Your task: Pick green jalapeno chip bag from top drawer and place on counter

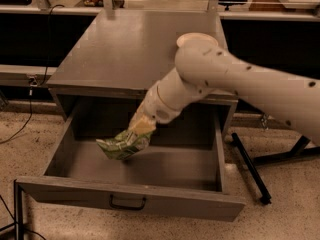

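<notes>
The green jalapeno chip bag (122,144) hangs in the air inside the open top drawer (130,199), lifted off the drawer floor. My gripper (140,127) is shut on the bag's upper right edge. The white arm reaches in from the right and crosses over the cabinet's front edge. The counter (125,49) is the flat grey top just behind and above the bag. The drawer's dark bar handle (128,203) sits at the centre of its front panel.
A white bowl (192,40) stands on the counter at the back right, partly hidden by my arm. A dark stand leg (250,166) lies on the speckled floor to the right of the drawer. A cable (20,124) runs down at the left.
</notes>
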`<state>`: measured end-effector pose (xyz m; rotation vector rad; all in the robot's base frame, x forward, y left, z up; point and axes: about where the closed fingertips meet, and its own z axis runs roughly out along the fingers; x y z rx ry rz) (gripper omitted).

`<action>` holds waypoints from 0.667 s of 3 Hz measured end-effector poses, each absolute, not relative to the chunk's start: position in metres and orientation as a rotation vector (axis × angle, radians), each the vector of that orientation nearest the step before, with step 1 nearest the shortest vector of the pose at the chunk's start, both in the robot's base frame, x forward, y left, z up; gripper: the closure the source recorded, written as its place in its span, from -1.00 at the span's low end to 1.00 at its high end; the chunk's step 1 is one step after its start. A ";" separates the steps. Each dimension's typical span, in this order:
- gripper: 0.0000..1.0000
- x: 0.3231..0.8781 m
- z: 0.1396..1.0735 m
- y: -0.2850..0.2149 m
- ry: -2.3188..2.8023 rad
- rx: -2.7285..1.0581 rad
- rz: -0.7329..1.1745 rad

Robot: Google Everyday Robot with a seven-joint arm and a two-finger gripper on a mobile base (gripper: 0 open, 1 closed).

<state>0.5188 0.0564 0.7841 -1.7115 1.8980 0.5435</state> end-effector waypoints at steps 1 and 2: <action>1.00 0.533 0.842 0.079 1.788 -1.838 0.560; 1.00 0.553 0.877 0.105 1.744 -1.958 0.581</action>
